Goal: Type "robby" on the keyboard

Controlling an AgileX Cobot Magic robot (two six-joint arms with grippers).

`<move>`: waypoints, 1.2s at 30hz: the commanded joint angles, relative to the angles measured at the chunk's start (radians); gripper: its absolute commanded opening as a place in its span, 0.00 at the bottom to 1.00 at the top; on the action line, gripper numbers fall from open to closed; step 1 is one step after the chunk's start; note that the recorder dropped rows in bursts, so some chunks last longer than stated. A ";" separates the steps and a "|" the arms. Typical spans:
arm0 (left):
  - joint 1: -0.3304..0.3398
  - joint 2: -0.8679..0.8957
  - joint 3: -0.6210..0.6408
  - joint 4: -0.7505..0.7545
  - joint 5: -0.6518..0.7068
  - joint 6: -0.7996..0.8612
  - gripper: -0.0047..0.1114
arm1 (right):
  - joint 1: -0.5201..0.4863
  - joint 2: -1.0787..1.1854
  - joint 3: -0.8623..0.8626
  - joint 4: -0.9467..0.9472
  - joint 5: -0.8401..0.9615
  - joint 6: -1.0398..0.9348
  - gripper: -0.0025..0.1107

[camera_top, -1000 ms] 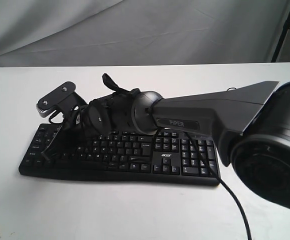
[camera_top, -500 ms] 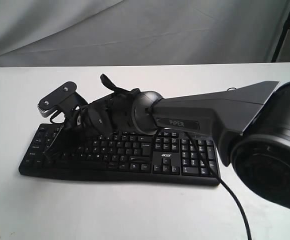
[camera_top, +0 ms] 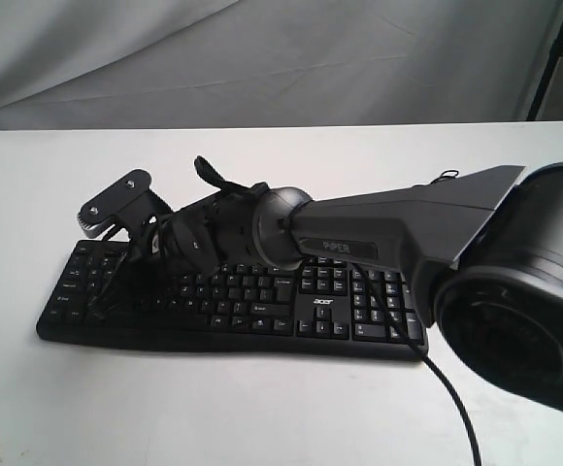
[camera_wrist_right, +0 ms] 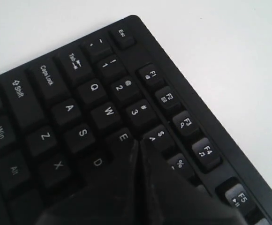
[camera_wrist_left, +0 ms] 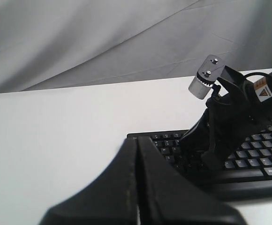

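Observation:
The black keyboard [camera_top: 359, 301] lies across the white table, its "acer" logo showing beside the number pad. My right arm reaches across it from the right, and the right gripper [camera_top: 138, 258] is down at the left letter keys. In the right wrist view the right gripper [camera_wrist_right: 138, 143] is shut. Its tips sit at the keyboard [camera_wrist_right: 70, 108] between the E key and the 4 key, hiding the keys beneath. My left gripper [camera_wrist_left: 138, 140] is shut with nothing in it, off the left end of the keyboard [camera_wrist_left: 262, 164]. It does not show in the exterior view.
The right arm's grey link [camera_top: 398, 228] and big dark joint [camera_top: 514, 320] cover the keyboard's back right. A black cable [camera_top: 456, 408] trails over the table's front right. A grey cloth [camera_top: 262, 58] hangs behind the white table [camera_top: 214, 408].
The right arm has dipped and swung slightly, bringing its wrist and shut gripper lower onto the left letter keys. The keyboard has not shifted.

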 commanded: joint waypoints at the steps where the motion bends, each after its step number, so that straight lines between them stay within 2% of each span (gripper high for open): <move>1: -0.006 -0.003 0.004 0.005 -0.005 -0.003 0.04 | -0.002 -0.005 -0.007 -0.012 0.004 0.006 0.02; 13: -0.006 -0.003 0.004 0.005 -0.005 -0.003 0.04 | -0.002 -0.066 -0.007 -0.012 0.006 0.004 0.02; 24: -0.006 -0.003 0.004 0.005 -0.005 -0.003 0.04 | -0.024 -0.124 0.024 -0.011 0.085 0.006 0.02; 36: -0.006 -0.003 0.004 0.005 -0.005 -0.003 0.04 | -0.068 -0.243 0.234 0.000 -0.001 -0.005 0.02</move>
